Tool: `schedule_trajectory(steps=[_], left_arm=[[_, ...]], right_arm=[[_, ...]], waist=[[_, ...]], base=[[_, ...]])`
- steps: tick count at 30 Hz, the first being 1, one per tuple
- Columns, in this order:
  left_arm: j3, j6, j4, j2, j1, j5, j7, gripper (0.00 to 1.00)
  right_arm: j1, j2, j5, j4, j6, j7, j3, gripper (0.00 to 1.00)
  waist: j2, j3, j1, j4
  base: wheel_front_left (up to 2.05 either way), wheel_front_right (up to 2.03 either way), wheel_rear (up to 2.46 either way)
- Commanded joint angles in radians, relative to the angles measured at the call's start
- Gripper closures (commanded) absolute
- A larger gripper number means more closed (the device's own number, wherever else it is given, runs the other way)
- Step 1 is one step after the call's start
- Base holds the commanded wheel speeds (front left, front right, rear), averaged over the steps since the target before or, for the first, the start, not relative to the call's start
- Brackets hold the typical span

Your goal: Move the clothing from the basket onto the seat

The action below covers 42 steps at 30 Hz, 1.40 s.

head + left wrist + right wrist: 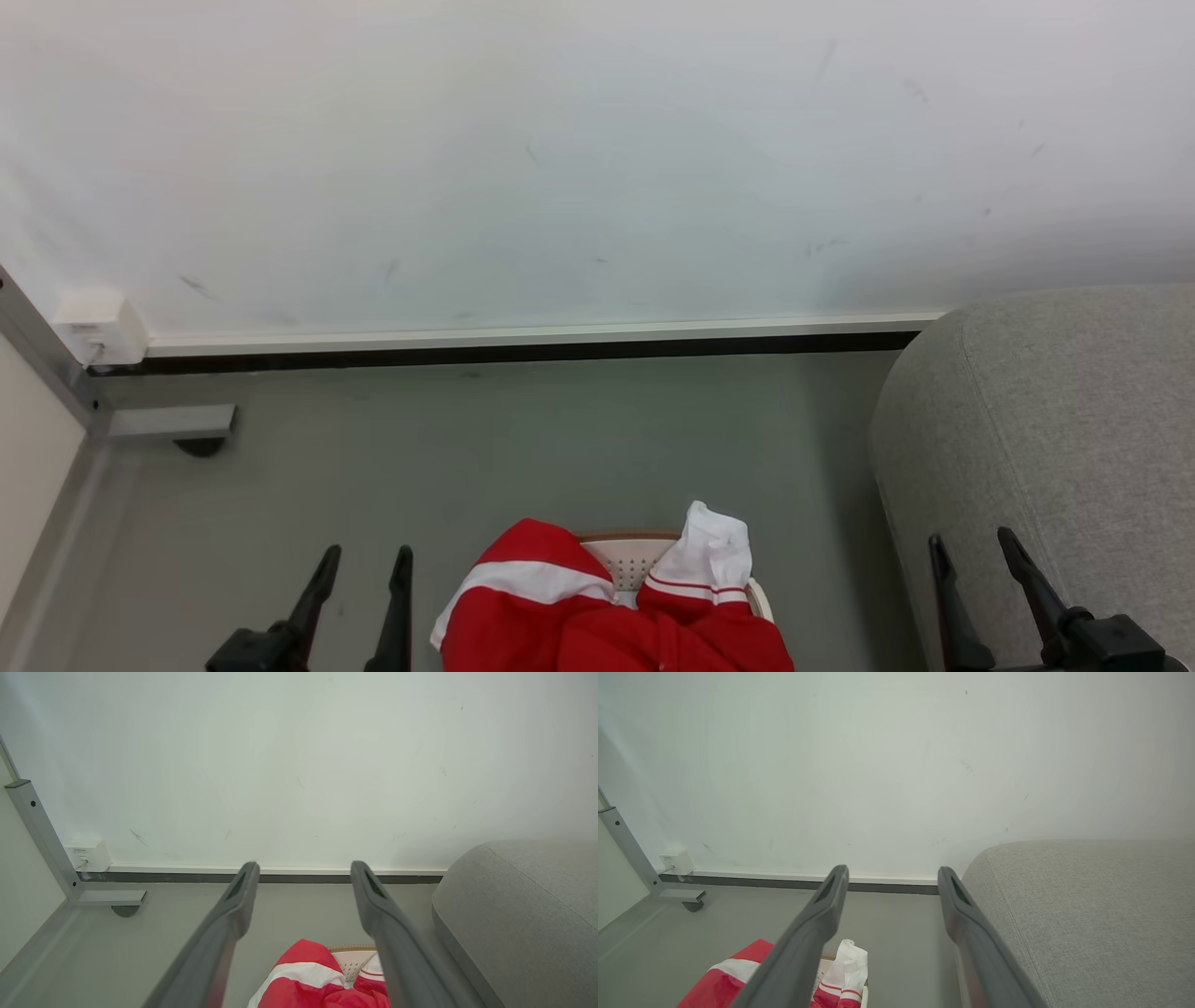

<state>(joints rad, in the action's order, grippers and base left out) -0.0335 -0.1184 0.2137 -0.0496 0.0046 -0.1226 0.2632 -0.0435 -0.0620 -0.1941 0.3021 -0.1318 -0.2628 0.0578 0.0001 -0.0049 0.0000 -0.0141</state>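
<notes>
Head view is showing the clothing (560, 621) bulging out of the basket (627, 563) at 6 o'clock, none of it lying on the visible part of the seat (1055, 420) at 3 o'clock. Left fingers (313, 593) at 7 o'clock and right fingers (1032, 574) at 5 o'clock are standing apart, gripping nothing. Red folds are draping over the rim, so a shallow pinch is probably risking dragging the light basket along or dropping a garment onto the floor (523, 439)
</notes>
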Motion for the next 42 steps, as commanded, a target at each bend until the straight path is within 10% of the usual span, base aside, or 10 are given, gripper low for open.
schedule_trajectory(steps=[1,19,42], left_arm=[[0.003,-0.001,0.000,-0.004,0.007,0.018,0.002,0.00],[-0.017,-0.010,0.010,-0.002,-0.022,-0.047,0.002,0.00],[-0.428,-0.010,0.539,-0.019,-0.689,-0.180,-0.007,0.00]], right_arm=[[-0.005,-0.004,0.006,0.003,0.002,-0.003,0.000,0.00],[-0.023,-0.004,-0.021,-0.019,0.002,-0.002,0.004,0.00],[-0.303,-0.030,0.037,-0.234,0.002,-0.002,-0.018,0.00]], waist=[[-0.0001,0.000,0.0000,0.000],[-0.0001,0.039,0.0000,-0.030],[-0.0001,0.602,0.0000,-0.136]], base=[[0.00,0.00,0.00],[0.00,0.00,0.00],[0.00,0.00,0.00]])
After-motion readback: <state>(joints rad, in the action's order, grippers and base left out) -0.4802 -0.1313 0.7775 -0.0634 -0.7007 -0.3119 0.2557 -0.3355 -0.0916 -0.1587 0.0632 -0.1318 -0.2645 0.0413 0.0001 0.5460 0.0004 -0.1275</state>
